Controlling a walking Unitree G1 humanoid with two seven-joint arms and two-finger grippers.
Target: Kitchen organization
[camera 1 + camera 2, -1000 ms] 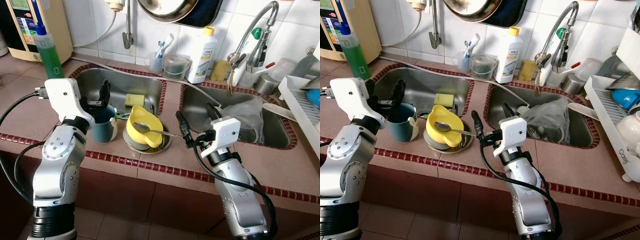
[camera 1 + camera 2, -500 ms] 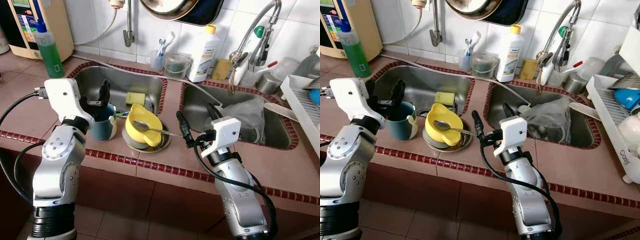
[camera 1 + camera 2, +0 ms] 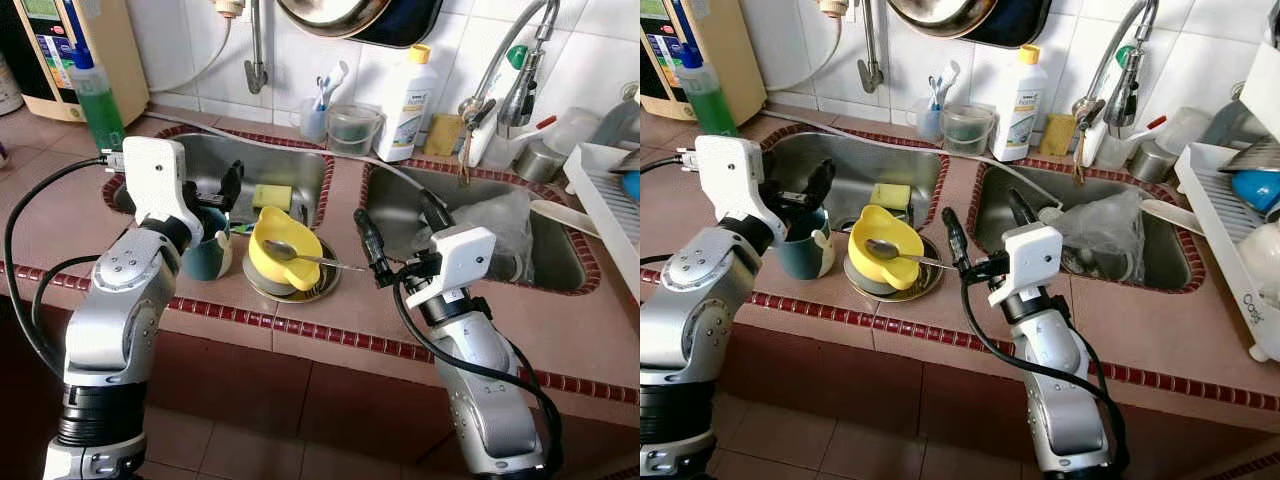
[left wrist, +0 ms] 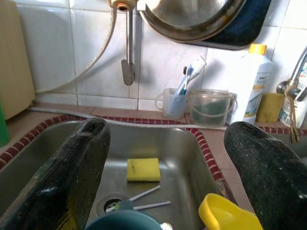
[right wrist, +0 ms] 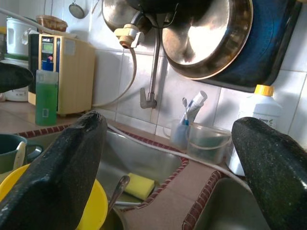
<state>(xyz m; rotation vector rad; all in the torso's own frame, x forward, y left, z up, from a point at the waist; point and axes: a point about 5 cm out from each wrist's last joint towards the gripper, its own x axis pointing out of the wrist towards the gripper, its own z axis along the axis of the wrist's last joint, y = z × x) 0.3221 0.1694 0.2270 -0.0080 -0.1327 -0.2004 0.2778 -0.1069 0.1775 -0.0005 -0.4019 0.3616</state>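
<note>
Left eye view: left gripper [image 3: 215,195] is held spread just above mug [image 3: 207,250]; right gripper [image 3: 400,232], also spread, lies beside spoon [image 3: 300,257].

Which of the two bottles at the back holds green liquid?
The clear bottle with the blue top, standing at the far left beside the beige appliance. The other bottle, between the sinks, is opaque white with a yellow cap.

White glazed wall tiles [image 3: 180,40] run across the top of the frame, catching daylight. Below them a brown tiled counter [image 3: 50,220] with a dark red mosaic edge [image 3: 330,335] crosses the middle, holding two steel sink basins [image 3: 290,170]. Brown floor tiles [image 3: 250,450] fill the bottom.
</note>
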